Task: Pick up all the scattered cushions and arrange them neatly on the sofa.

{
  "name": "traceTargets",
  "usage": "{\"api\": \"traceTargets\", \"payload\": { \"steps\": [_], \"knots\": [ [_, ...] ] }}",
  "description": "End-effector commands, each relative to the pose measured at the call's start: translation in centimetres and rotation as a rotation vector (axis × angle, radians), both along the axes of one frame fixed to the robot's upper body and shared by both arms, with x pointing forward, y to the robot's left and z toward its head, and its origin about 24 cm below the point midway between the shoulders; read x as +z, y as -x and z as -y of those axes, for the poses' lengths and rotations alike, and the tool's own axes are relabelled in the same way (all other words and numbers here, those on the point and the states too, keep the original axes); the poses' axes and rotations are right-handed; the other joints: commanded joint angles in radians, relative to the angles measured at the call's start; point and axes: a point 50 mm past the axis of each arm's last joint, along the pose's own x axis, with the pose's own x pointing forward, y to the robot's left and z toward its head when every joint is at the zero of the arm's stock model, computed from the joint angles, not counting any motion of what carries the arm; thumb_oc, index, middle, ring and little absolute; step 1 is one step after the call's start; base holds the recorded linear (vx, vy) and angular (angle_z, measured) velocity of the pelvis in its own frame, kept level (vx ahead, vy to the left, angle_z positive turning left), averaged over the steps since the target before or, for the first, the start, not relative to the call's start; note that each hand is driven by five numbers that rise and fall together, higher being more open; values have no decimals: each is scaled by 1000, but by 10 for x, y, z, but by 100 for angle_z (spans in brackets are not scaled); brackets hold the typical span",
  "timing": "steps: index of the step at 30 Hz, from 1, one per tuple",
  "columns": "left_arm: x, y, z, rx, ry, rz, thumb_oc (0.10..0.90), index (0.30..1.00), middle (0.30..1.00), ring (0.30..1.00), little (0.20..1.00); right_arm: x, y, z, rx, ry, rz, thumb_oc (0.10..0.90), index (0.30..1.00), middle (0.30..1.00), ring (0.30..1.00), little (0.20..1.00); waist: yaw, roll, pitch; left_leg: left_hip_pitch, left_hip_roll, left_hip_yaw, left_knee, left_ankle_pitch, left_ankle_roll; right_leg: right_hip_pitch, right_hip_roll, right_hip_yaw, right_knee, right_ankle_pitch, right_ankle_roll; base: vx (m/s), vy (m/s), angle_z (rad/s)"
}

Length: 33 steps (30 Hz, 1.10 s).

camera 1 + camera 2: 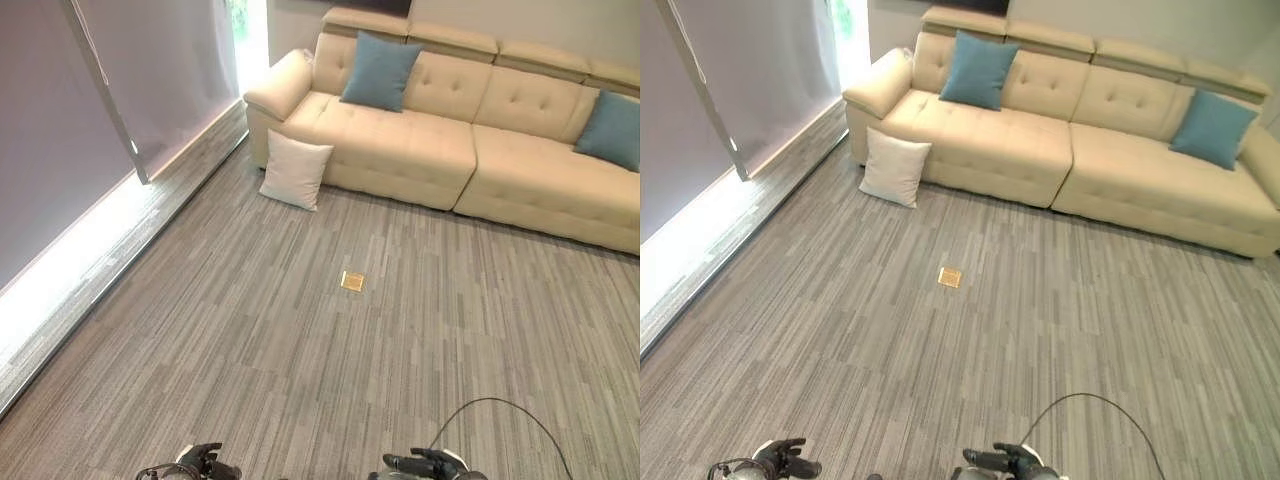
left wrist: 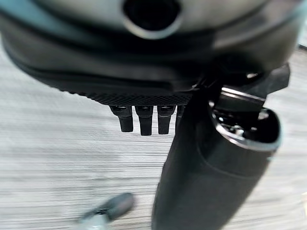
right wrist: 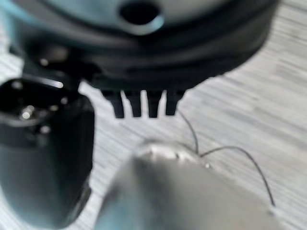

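We look down across a room with a grey striped carpet (image 1: 300, 370) toward a long cream sofa (image 1: 420, 150) set against the far wall. A white cushion (image 1: 295, 170) stands on the carpet, leaning against the sofa's front just below its left armrest; it is the one cushion we see off the seat. Two blue cushions are already on the sofa: the first blue cushion (image 1: 380, 70) rests upright against the backrest near the left end, and the second blue cushion (image 1: 1212, 128) leans against the backrest near the right end, well apart from the first. A small gold floor plate (image 1: 352, 281) sits flat in the carpet in the open space between us and the sofa. Along the left side of the room runs a tall window with a grey blind (image 1: 60, 130) drawn down, and a pale strip of bright floor lies beneath it. Our left hand (image 1: 205, 463) shows at the bottom edge, low and well away from every cushion; in its own wrist view its fingers (image 2: 141, 122) hang straight and relaxed above bare carpet, grasping nothing. Our right hand (image 1: 430, 464) shows at the bottom edge to the right; in its wrist view its fingers (image 3: 144, 105) also point straight out, loose and empty, with a black cable, a rounded grey part of the robot and carpet beyond them. Both hands are far from the white cushion.
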Motion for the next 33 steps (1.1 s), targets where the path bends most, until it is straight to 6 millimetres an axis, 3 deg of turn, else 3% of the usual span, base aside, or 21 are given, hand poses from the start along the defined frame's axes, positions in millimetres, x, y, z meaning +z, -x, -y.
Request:
{"api": "traceTargets", "payload": {
  "steps": [1, 2, 3, 4, 6, 7, 8, 9, 11, 13, 14, 15, 16, 19, 20, 21, 24, 26, 31, 32, 33],
  "knots": [
    [-5, 7, 13, -43, 17, -13, 800, 900, 900, 900, 900, -7, 30, 9, -31, 11, -109, 800, 900, 900, 900, 900, -39, -6, 12, 177, -9, -19, -20, -179, -103, -74, -7, 34, -159, 160, 39, 967, -317, 78],
    [-9, 18, 15, -60, 22, -49, 800, 900, 900, 900, 900, -9, 41, 15, -52, 23, -141, 800, 900, 900, 900, 900, -42, -8, -11, 201, 0, -32, 24, -213, -110, -26, 12, 55, -174, 173, 25, 884, -352, 50],
    [-12, 28, 19, -53, 31, -77, 800, 900, 900, 900, 900, -8, 44, 20, -69, 31, -145, 800, 900, 900, 900, 900, -55, 9, -24, 207, 19, -47, 121, -197, -128, -20, 42, 82, -129, 172, 2, 662, -290, 13],
    [-12, 28, 19, -53, 31, -77, 800, 900, 900, 900, 900, -8, 44, 20, -68, 30, -145, 800, 900, 900, 900, 900, -57, 6, -26, 203, 16, -49, 121, -195, -127, -22, 39, 82, -128, 172, 2, 560, -283, 46],
    [-14, 36, 21, -10, 52, -94, 800, 900, 900, 900, 900, -6, 40, 27, -95, 49, -130, 800, 900, 900, 900, 900, -31, -8, -6, -26, 46, -15, 638, 35, -203, 89, 59, 105, -129, 141, -61, 419, -338, 87],
    [-12, 35, 14, 11, 42, -91, 800, 900, 900, 900, 900, 5, 30, 53, -149, 80, -107, 800, 900, 900, 900, 900, -10, -36, 15, -107, 62, 8, 831, 90, -203, 140, 65, 95, -130, 118, -95, 296, -393, 50],
    [-11, 29, 14, 17, 44, -65, 800, 900, 900, 900, 900, 4, 37, 54, -153, 95, -89, 800, 900, 900, 900, 900, -5, -55, 36, -164, 79, 36, 956, 84, -198, 168, 71, 103, -133, 104, -114, 428, -456, -27],
    [-10, 26, 14, 19, 44, -43, 800, 900, 900, 900, 900, 13, 10, 59, -170, 121, 7, 800, 900, 900, 900, 900, 28, -71, 57, -259, 123, 92, 1043, 61, -183, 225, 86, 115, -143, 66, -138, 304, -278, -55],
    [-9, 17, 18, 43, 54, -4, 800, 900, 900, 900, 900, 17, 16, 69, -198, 137, 32, 800, 900, 900, 900, 900, 28, -81, 56, -296, 140, 123, 1004, 48, -173, 253, 90, 118, -138, 34, -143, 369, -135, -80],
    [-6, 5, 21, 82, 73, 61, 800, 900, 900, 900, 900, 24, 5, 74, -173, 189, 108, 800, 900, 900, 900, 900, 37, -72, 60, -331, 157, 150, 849, 34, -166, 297, 102, 120, -138, -5, -136, 447, 25, -47],
    [-5, 3, 21, 107, 73, 80, 800, 900, 900, 900, 900, 26, 4, 77, -174, 218, 120, 800, 900, 900, 900, 900, 43, -70, 61, -333, 173, 165, 719, 46, -168, 312, 97, 118, -135, -22, -125, 584, 235, -30],
    [-5, 2, 21, 134, 57, 96, 800, 900, 900, 900, 900, 29, -3, 76, -147, 239, 154, 800, 900, 900, 900, 900, 58, -62, 66, -322, 202, 163, 459, 57, -170, 350, 93, 111, -139, -52, -102, 619, 305, -38],
    [-4, 2, 19, 144, 45, 101, 800, 900, 900, 900, 900, 32, -9, 76, -127, 250, 180, 800, 900, 900, 900, 900, 69, -60, 66, -306, 206, 139, 324, 73, -176, 369, 93, 110, -143, -64, -89, 474, 254, -36],
    [-3, 1, 17, 164, 32, 111, 800, 900, 900, 900, 900, 36, -15, 76, -111, 263, 207, 800, 900, 900, 900, 900, 86, -56, 64, -301, 214, 89, 208, 131, -199, 400, 96, 114, -157, -74, -79, 333, 191, -26],
    [-3, 1, 14, 197, 13, 116, 800, 900, 900, 900, 900, 39, -24, 76, -100, 275, 240, 800, 900, 900, 900, 900, 106, -57, 62, -310, 226, -3, 74, 165, -221, 440, 86, 134, -165, -92, -63, 420, 276, -20],
    [-2, 1, 10, 208, -2, 115, 800, 900, 900, 900, 900, 39, -24, 75, -97, 281, 245, 800, 900, 900, 900, 900, 114, -61, 58, -318, 228, -30, 58, 172, -234, 457, 83, 147, -169, -96, -54, 567, 377, -57],
    [-4, 18, 0, 226, -34, 58, 800, 900, 900, 900, 900, 30, -12, 68, -110, 248, 204, 800, 900, 900, 900, 900, 114, -58, 14, -269, 234, -9, 36, 186, -252, 476, 56, 160, -169, -101, -24, 450, 355, -66],
    [-3, 23, -10, 241, -59, 48, 800, 900, 900, 900, 900, 21, 4, 62, -162, 206, 150, 800, 900, 900, 900, 900, 121, -86, -11, -262, 183, -4, 101, 124, -215, 446, -16, 174, -107, -61, 23, 393, 429, 13],
    [-3, 23, -10, 240, -60, 48, 800, 900, 900, 900, 900, 21, 5, 62, -163, 205, 150, 800, 900, 900, 900, 900, 122, -88, -11, -262, 182, -2, 103, 123, -214, 445, -19, 174, -106, -62, 24, 129, 187, 17],
    [5, 23, -32, 267, -102, 57, 800, 900, 900, 900, 900, 12, 19, 52, -250, 140, 109, 800, 900, 900, 900, 900, 87, -70, 14, -183, 96, 50, 136, 24, -121, 264, -119, 202, 272, 194, 37, 532, 830, 23],
    [6, 25, -37, 269, -115, 55, 800, 900, 900, 900, 900, 10, 22, 49, -252, 131, 93, 800, 900, 900, 900, 900, 78, -52, 15, -161, 90, 56, 128, 8, -109, 228, -124, 190, 319, 203, 27, 637, 935, 10]
  ]
}}
